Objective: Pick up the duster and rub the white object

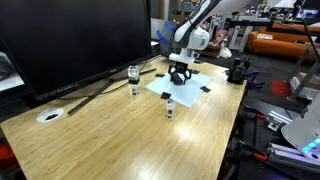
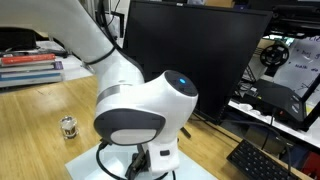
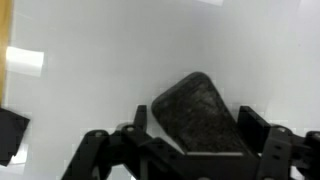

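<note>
The duster is a dark grey felt block that lies tilted on the white sheet. In the wrist view it sits between my two black fingers. My gripper is just starting to close around it, down at the sheet. In an exterior view my gripper is low over the white sheet on the wooden table. In the other one the arm's white wrist body hides the gripper and the duster, and only a strip of the sheet shows.
Two small glass jars stand near the sheet, and one of them shows again. A big dark monitor stands at the back. A white ring lies on the table. Black tape holds the sheet's corner. A black object sits near the table edge.
</note>
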Available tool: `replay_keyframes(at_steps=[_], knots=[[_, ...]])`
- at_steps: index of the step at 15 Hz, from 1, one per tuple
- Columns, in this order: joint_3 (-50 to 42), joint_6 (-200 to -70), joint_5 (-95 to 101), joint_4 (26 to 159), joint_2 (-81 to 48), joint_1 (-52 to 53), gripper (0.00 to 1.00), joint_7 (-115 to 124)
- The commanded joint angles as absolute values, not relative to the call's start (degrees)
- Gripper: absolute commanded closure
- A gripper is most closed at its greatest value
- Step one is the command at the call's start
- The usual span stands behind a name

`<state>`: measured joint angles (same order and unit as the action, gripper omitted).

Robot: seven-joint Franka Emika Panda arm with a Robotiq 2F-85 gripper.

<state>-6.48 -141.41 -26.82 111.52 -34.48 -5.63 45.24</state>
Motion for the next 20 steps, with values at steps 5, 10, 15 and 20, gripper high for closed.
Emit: replay_keyframes(at_steps=[5, 10, 15, 20], knots=[[-3.3, -153.5, -32.4, 124.7, -27.3, -6.6, 0.63, 39.4], [-1.4, -157.7, -37.2, 128.9, -23.5, -6.5, 0.64, 35.2], [1.7, -151.7, -44.3, 134.5, -13.9, -5.5, 0.64, 28.1], [-0.3, -140.8, -37.9, 142.4, -8.7, -2.4, 0.64, 29.9]])
